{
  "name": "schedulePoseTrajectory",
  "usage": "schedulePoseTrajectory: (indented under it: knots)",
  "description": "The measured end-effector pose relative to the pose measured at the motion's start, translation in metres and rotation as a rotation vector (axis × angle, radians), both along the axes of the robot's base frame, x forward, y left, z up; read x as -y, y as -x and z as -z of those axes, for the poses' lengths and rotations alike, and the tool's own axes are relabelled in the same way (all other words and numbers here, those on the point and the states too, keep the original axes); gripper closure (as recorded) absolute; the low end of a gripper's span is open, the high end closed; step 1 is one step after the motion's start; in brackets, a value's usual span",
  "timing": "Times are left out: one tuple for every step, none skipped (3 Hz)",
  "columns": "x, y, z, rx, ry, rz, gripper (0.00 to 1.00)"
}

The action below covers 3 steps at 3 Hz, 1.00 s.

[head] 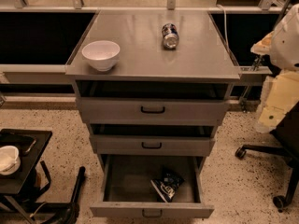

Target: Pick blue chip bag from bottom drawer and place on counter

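The bottom drawer (126, 181) of the grey cabinet is pulled open. The blue chip bag (167, 183), dark blue and crumpled with white patches, lies on the drawer floor near its front right. The two shallower drawers (153, 110) above are slightly ajar. The counter (140, 36) is the grey top of the cabinet. My right gripper is in view, open; its white rounded housing (286, 34) shows at the right edge.
A white bowl (101, 54) stands at the counter's front left. A blue-and-silver can (170, 35) lies on its side at the counter's back middle. A black side table (21, 160) with a white cup (7, 158) is at the lower left. An office chair base (280, 155) is at the right.
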<state>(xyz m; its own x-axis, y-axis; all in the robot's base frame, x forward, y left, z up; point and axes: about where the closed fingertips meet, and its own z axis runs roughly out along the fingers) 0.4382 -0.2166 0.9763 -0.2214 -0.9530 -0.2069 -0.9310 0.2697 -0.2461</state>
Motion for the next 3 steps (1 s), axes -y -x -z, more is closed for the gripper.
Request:
schedulePoseTrajectory:
  knots:
    - [0.0,0.0,0.0,0.0,0.0,0.0,0.0]
    - [0.001,0.005,0.013,0.009,-0.04,-0.017,0.0]
    - [-0.002,0.021,0.057,0.018,-0.139,-0.07,0.0]
